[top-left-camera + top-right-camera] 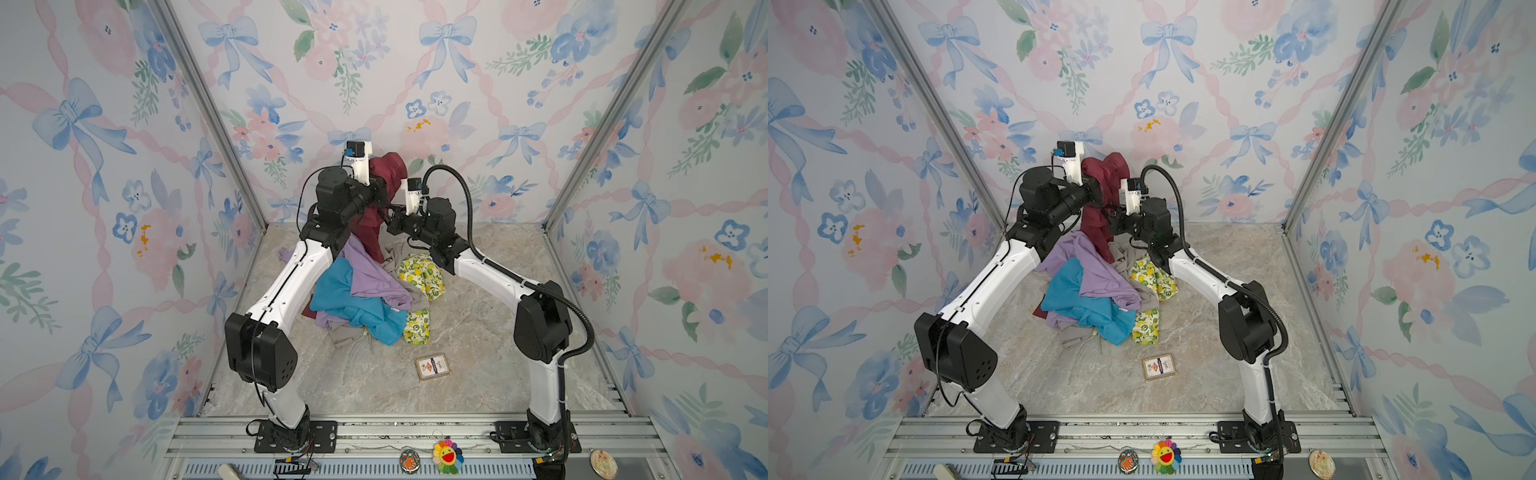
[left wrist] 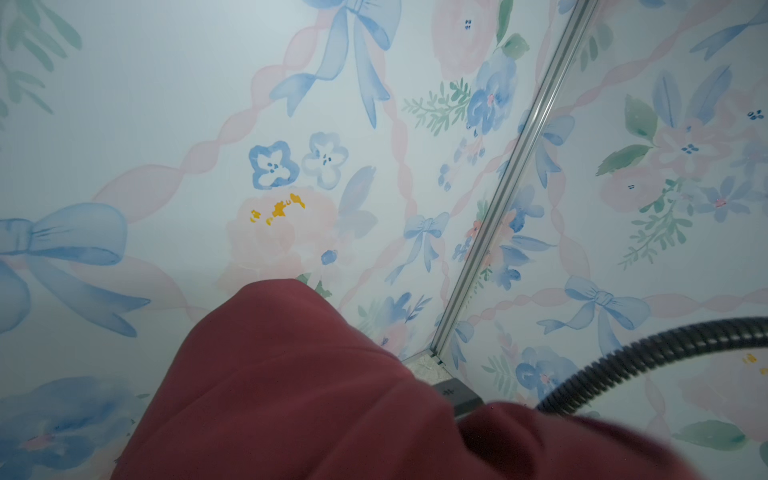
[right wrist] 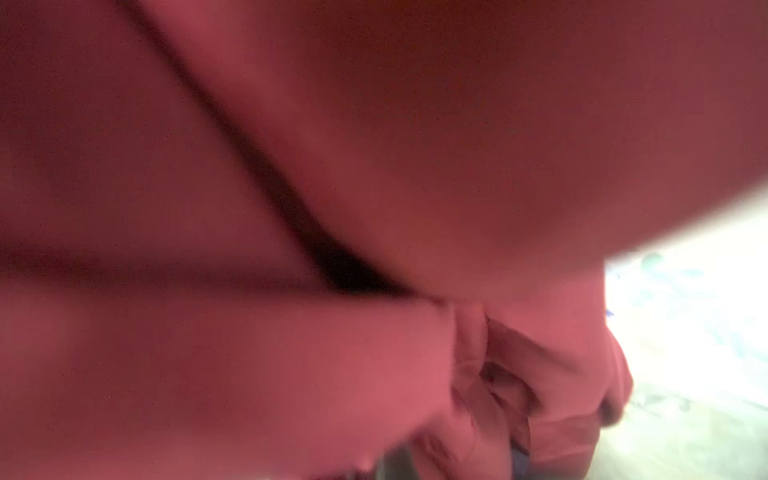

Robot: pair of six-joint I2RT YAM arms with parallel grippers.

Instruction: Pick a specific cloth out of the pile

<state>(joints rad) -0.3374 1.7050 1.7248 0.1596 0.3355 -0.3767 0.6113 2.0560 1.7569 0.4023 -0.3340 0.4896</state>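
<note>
You cannot see the fingertips of the left gripper (image 1: 378, 194) or the right gripper (image 1: 391, 219) in either top view: both ends are buried in folds of the maroon shirt (image 1: 384, 174). Your right wrist view is almost entirely blurred maroon fabric close against the lens. In the left wrist view the shirt runs off the frame's edge and covers both fingertips. In the pile (image 1: 357, 309), the grey-beige garment (image 1: 343, 334) is mostly buried. You cannot tell whether the dark red scrap (image 1: 306, 311) belongs to the shirt. The card (image 1: 432, 366) has print too small to read.
</note>
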